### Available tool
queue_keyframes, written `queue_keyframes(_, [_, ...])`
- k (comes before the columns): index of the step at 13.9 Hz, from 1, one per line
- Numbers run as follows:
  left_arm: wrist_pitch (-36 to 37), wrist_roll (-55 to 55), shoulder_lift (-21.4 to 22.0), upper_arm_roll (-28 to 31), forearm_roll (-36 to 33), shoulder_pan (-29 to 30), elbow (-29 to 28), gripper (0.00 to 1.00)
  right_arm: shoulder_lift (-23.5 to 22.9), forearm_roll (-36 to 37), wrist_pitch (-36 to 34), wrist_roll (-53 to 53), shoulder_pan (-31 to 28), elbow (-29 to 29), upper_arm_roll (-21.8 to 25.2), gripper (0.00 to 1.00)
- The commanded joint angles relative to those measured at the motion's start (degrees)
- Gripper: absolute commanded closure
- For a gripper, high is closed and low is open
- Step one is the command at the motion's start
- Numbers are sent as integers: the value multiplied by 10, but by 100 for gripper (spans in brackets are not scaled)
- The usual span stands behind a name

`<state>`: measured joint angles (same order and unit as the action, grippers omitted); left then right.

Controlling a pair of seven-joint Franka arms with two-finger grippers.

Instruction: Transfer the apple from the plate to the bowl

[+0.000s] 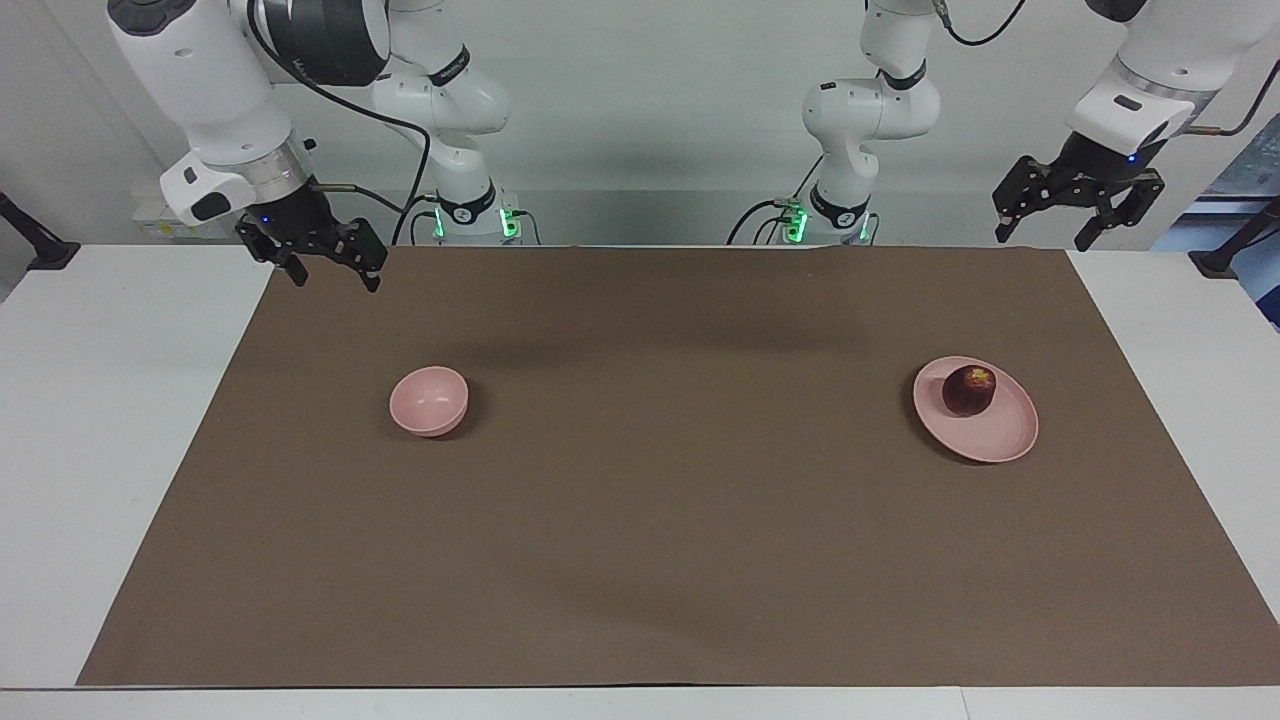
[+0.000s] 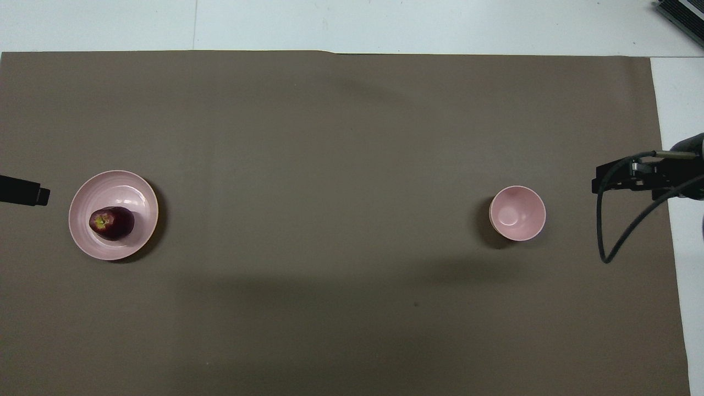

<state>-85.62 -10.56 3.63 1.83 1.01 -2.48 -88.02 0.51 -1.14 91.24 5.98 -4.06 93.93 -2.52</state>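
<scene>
The dark red apple lies on the pale pink plate toward the left arm's end of the table; both also show in the overhead view, apple on plate. The small pale pink bowl stands empty toward the right arm's end and shows in the overhead view too. My left gripper hangs open and empty, raised by the mat's side edge, apart from the plate. My right gripper hangs open and empty, raised by the mat's other side edge, apart from the bowl.
A brown mat covers most of the white table. A black cable hangs from the right arm. A dark object sits at the table's corner farthest from the robots, at the right arm's end.
</scene>
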Motion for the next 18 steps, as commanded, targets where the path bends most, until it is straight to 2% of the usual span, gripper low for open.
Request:
queue_keyframes(1, [0, 4, -5, 9, -2, -16, 14, 0, 15, -4, -5, -12, -2, 13, 0, 0])
queue_keyframes(18, [8, 1, -4, 11, -7, 2, 14, 0, 15, -4, -5, -12, -2, 14, 0, 0])
